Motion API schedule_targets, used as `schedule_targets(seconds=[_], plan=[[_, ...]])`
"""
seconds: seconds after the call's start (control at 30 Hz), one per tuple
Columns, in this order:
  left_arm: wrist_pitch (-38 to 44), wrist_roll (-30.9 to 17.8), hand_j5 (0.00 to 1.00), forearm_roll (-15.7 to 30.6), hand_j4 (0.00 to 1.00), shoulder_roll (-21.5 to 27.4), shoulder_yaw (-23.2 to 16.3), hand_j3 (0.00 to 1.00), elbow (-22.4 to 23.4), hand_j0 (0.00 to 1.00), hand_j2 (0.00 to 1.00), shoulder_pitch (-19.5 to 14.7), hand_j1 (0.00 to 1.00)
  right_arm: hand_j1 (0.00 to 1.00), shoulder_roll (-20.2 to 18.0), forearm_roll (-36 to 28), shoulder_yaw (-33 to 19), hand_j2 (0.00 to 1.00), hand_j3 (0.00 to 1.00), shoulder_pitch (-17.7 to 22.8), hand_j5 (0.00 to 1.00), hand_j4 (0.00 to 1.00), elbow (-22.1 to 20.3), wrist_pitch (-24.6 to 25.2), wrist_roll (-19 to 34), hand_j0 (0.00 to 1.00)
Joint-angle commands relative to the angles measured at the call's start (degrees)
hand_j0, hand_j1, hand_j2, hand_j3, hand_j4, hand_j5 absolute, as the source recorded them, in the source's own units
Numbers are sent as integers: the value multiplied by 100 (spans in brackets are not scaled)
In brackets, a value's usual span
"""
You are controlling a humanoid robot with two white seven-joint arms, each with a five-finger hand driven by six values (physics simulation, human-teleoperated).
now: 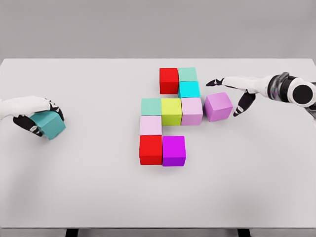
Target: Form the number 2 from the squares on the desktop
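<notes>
**Arms Cut Off at Frame Edges**

The left hand (pixel 35 114) covers part of the teal cube (pixel 49 125); its arm leaves at the left edge. The right forearm (pixel 296 91) runs off the right edge. Table (pixel 74 187) legs are cropped below.

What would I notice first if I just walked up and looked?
The bright cluster of coloured cubes in the middle of the white table, already bent like part of a 2. Then the left robot hand gripping a teal cube far left, and the right robot hand spread beside a purple cube.
</notes>
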Motion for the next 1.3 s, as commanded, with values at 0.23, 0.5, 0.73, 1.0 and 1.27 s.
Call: schedule_targets(seconds=[0.23,0.5,0.73,1.0,1.27], plan=[[192,340,32,623,32,-76,0,32,-102,32,32,-26,32,100,177,94,4,100,100,-18,100,100,342,-59,-2,100],[2705,331,31,791,31,-717,9,31,-1271,31,31,-228,31,100,255,94,4,100,100,-35,100,100,483,-190,-2,100],[4569,322,31,747,31,-1728,18,31,-1236,31,31,-641,31,100,273,94,21,100,100,-35,100,100,553,-252,-2,100],[5783,322,29,720,29,-3028,0,29,-252,29,29,-1362,29,100,326,94,136,100,100,-35,100,100,553,-305,-2,100],[5800,612,29,720,29,-4039,17,29,1190,29,29,-1793,29,100,361,94,188,100,100,-35,100,100,614,-287,-2,100]])
